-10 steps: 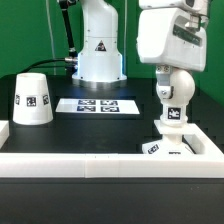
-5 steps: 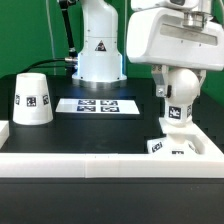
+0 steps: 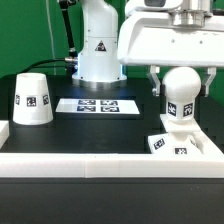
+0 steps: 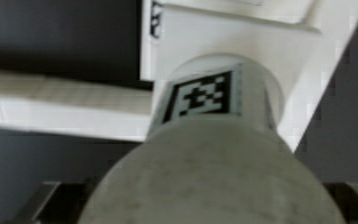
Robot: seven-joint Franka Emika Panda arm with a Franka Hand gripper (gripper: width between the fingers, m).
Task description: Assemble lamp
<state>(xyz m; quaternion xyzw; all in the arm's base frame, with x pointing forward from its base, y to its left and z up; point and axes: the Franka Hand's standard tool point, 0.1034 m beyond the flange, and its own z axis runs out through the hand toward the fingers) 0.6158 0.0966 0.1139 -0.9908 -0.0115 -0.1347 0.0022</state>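
Around the round head of the bulb (image 3: 183,97): gripper (image 3: 181,88), jaws set wide, one pale grey finger (image 3: 152,80) on each side. From the exterior view, a finger pad touching it on either side; from the wrist view, the same head (image 4: 202,175) filling the space between the fingers. Gripped, not merely straddled.

Stands near upright, stem down, square tag (image 3: 181,110) facing the exterior camera, stem end on top of the base (image 3: 170,146). Cannot tell whether seated in it.

Low, blocky and tagged too, tucked just behind the front white wall (image 3: 90,163), near the corner at the exterior view's right.

Farther out, on the black table (image 3: 120,125): marker board (image 3: 97,105) lying flat mid-table; shade (image 3: 32,98), wide end down, well apart at the exterior view's left. Behind the marker board, the robot arm's white pedestal (image 3: 100,45).
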